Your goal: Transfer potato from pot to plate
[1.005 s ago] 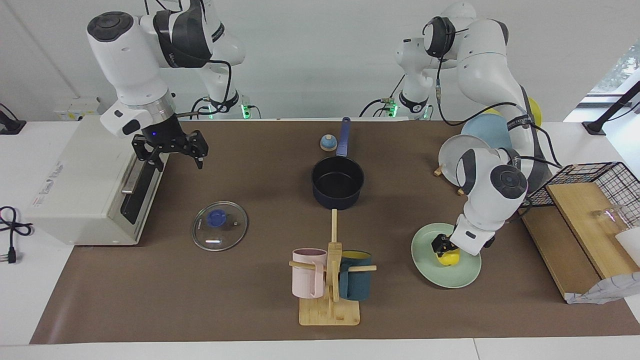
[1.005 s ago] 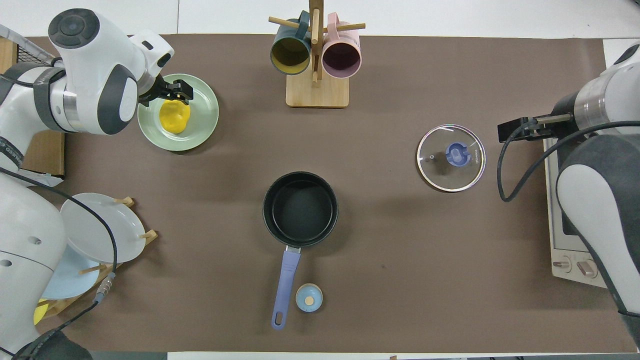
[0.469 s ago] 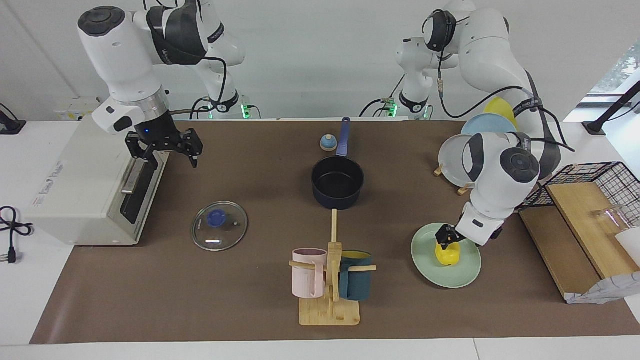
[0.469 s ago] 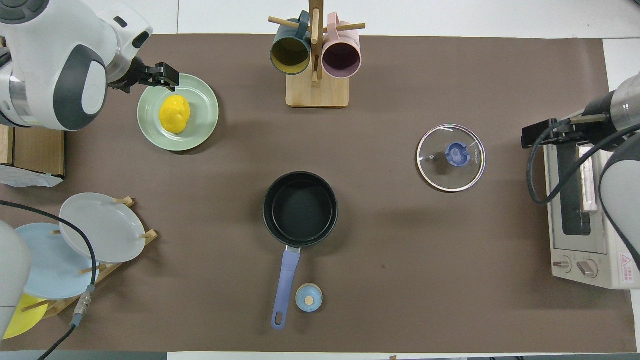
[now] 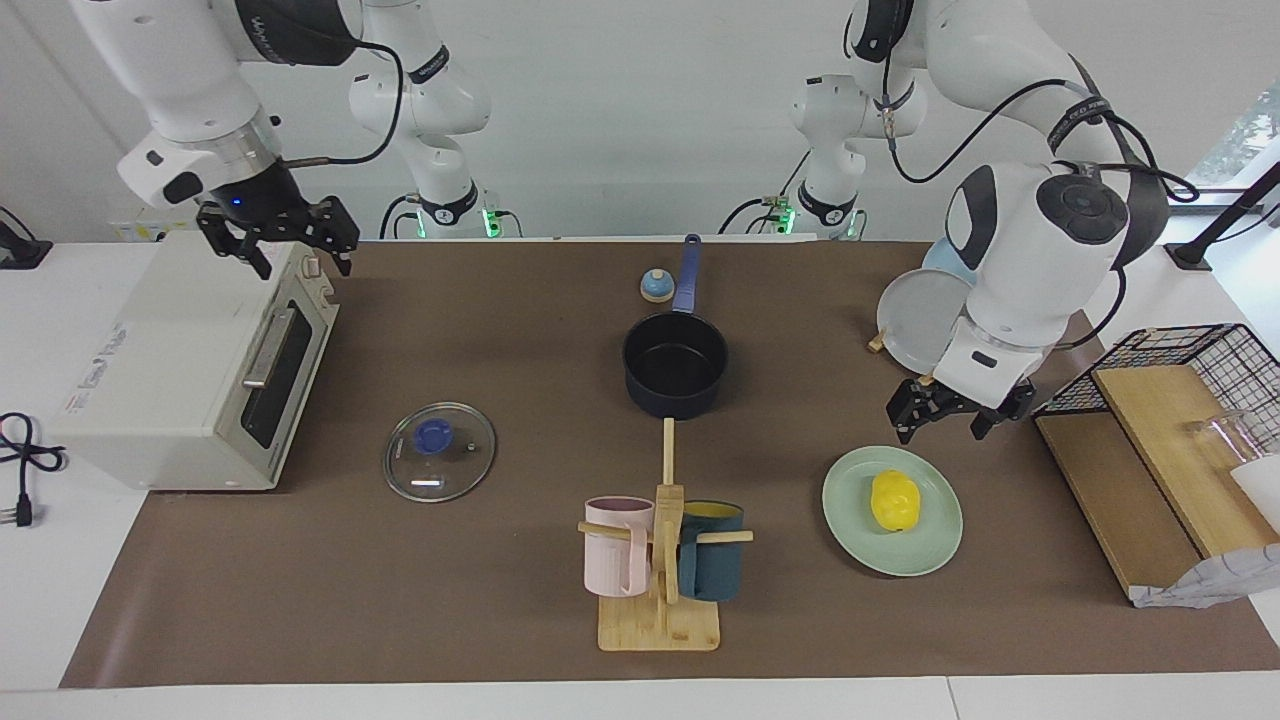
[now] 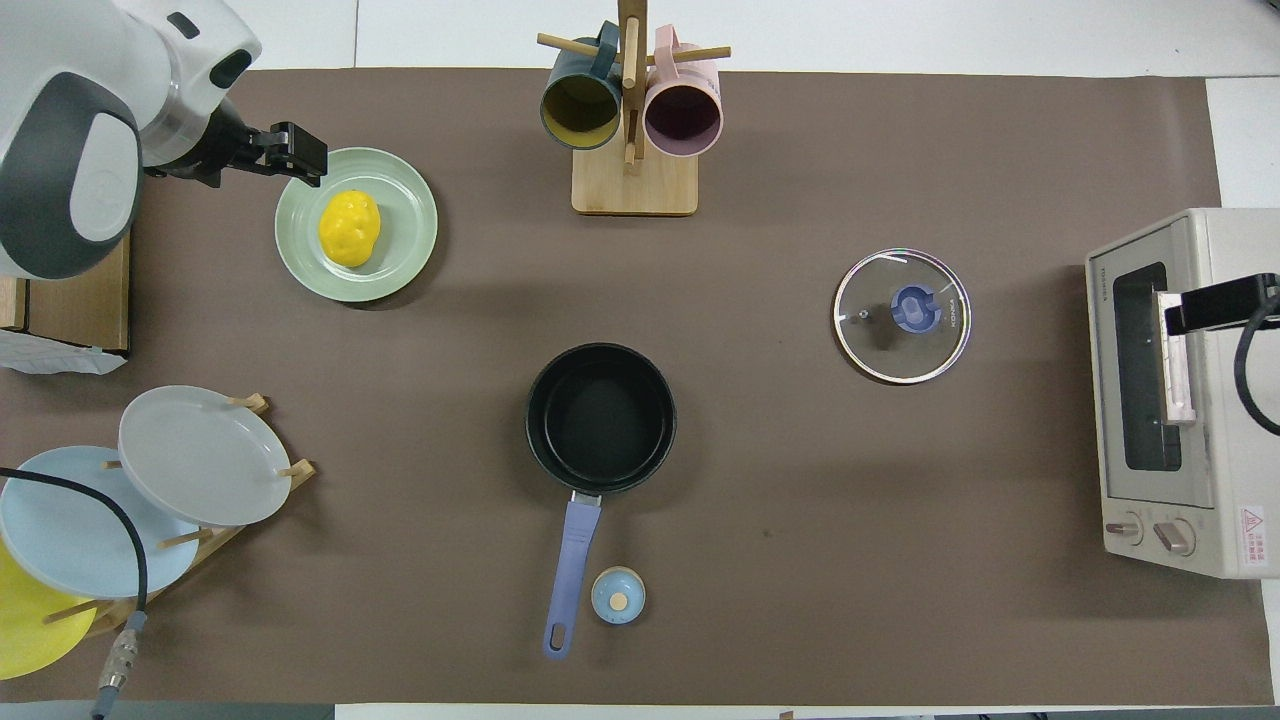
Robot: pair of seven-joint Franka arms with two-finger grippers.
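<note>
1. Left gripper [image 5: 948,420] hangs with fingers spread and empty above the mat beside the plate [image 5: 848,520]; we see the potato [image 5: 894,500] lying on that plate.
2. Right gripper [image 5: 282,243], also spread, hovers over the toaster oven [image 5: 170,370].
3. We see the pot [image 5: 676,368] empty mid-table, its glass lid [image 5: 439,451] well apart.
4. Our overhead view shows only the right gripper's tip [image 6: 1222,303].

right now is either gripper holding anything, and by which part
Nothing is held. The left gripper hangs open above the table beside the plate, where the potato lies free. The right gripper is open over the toaster oven.
</note>
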